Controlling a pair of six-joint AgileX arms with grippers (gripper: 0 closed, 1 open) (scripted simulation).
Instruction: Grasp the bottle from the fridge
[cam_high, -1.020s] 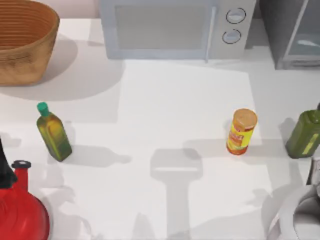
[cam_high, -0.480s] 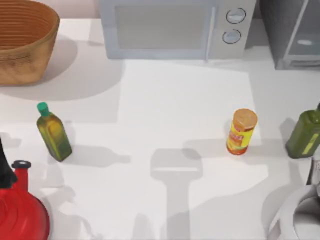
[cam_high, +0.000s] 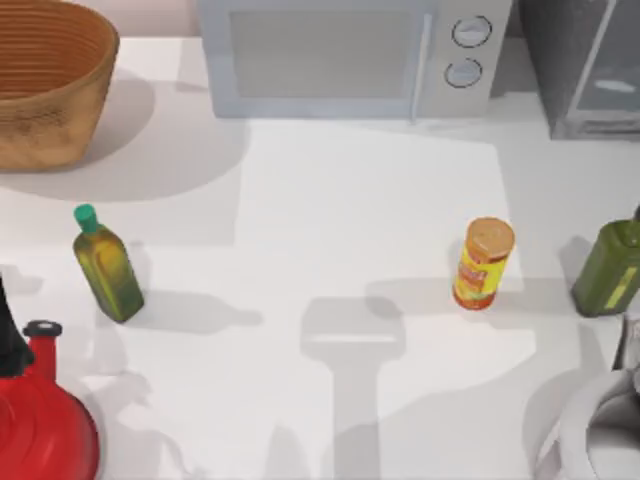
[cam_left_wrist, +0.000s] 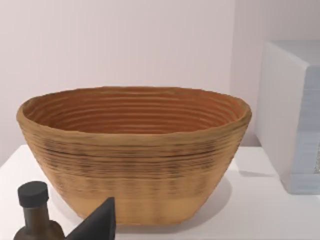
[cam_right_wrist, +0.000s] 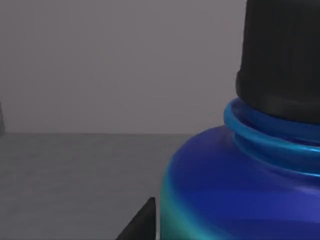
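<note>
- Right gripper (cam_right_wrist: 145, 220) is right up against the blue bottle (cam_right_wrist: 240, 190); one dark fingertip shows just beside the bottle's rounded body, and whether the gripper is spread or pinching cannot be told.
- The bottle stands upright with its black cap (cam_right_wrist: 280, 55) on top, on a grey floor with a grey wall behind.
- The fridge (cam_high: 585, 65) sits at the far right corner of the counter (cam_high: 330, 220), beside the microwave (cam_high: 350, 55).
- Left gripper (cam_left_wrist: 97, 225) hangs at the left side, facing the basket (cam_left_wrist: 135, 150), near the olive-yellow bottle (cam_high: 107, 265); whether it is spread cannot be told.
- A snack can (cam_high: 483, 263), a dark green bottle (cam_high: 608, 265) and a red kettle (cam_high: 40, 420) also stand on the counter.
</note>
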